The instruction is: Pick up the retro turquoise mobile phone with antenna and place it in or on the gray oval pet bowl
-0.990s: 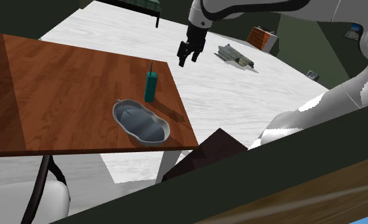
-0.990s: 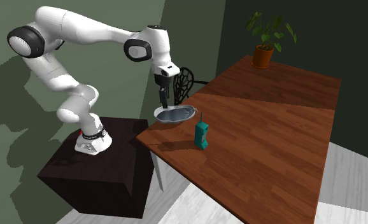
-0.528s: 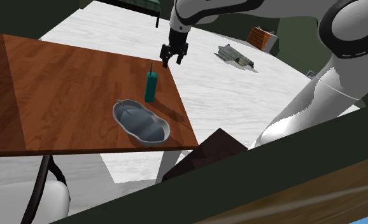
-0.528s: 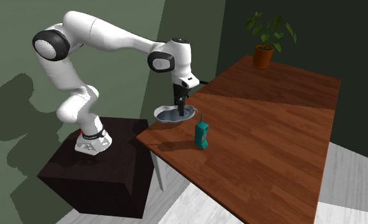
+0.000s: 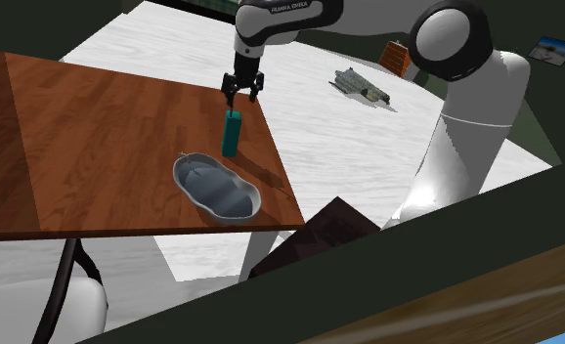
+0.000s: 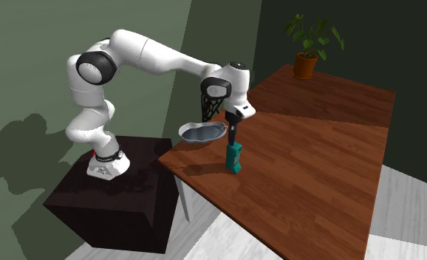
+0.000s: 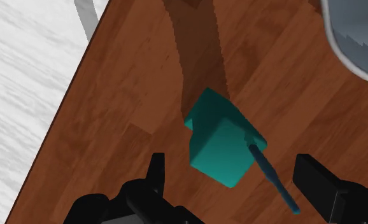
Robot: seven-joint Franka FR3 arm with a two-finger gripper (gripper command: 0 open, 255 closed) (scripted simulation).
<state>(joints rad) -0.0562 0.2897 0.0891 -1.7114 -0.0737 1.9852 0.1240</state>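
Wrist view: gripper [image 7: 233,168], fingers wide apart and holding nothing, hangs above the upright teal phone [image 7: 216,139]; grey bowl [image 7: 361,38] lies near.

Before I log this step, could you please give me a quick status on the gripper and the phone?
Gripper open, straddling teal phone from above, not touching. Phone upright on table, beside grey bowl. Nothing between them.
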